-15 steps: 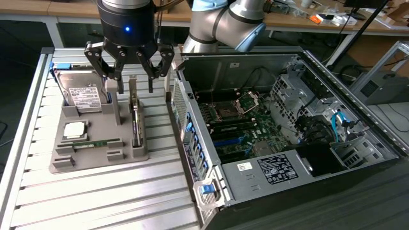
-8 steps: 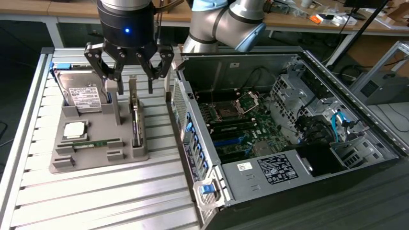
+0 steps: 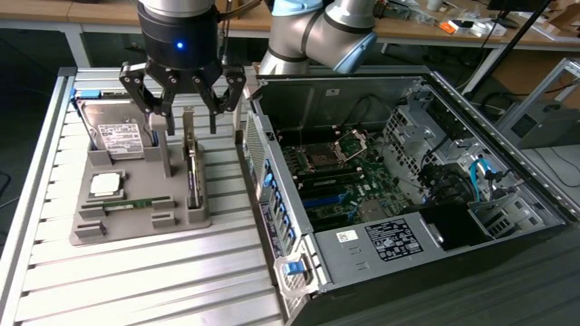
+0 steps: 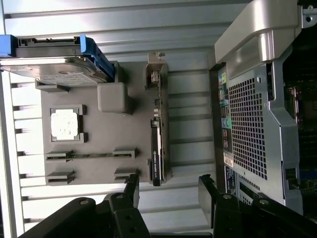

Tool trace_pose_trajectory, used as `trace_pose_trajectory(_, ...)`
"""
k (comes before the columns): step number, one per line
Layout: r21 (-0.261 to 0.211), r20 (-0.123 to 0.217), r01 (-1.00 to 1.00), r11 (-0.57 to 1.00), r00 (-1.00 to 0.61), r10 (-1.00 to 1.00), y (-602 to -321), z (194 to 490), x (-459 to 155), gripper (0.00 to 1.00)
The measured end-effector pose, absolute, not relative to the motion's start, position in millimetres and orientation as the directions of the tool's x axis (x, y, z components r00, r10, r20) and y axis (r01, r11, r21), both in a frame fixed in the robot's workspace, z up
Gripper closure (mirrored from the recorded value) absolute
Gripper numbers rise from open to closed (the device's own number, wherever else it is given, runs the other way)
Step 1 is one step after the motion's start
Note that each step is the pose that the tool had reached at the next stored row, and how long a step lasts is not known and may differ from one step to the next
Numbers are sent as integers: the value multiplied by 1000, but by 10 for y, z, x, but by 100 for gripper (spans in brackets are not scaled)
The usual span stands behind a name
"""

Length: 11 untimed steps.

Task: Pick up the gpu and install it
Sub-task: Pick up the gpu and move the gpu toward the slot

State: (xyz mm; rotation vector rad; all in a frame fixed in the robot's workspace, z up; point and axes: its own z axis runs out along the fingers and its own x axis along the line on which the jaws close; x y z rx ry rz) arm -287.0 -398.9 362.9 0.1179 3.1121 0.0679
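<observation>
- Slatted metal table [image 3: 136,285]: grey tray [image 3: 127,231] on the exterior view's left, open PC case [image 3: 408,224] on its right.
- case lies on its side with the panel off, so the motherboard [image 3: 340,183] faces up. That probably suits a top-down insert.
- gpu [image 3: 193,173] stands on edge in the tray slot nearest the case, bracket end far. Likely parked that way so its top edge is free to pinch.
- gripper [image 3: 190,121] hangs above the gpu, fingers spread wide, holding nothing. No contact that I can see.
- hard drive [image 3: 122,132], CPU [image 3: 106,183] and RAM [image 3: 136,202] sit in their own tray pockets, left of the gpu.
- gpu is in the tray, install not started.
</observation>
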Motion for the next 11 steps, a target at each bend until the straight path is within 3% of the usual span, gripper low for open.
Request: trace_pose_trajectory(11,45,-25,75,996,-997,76,-3990,3599,-2883,40)
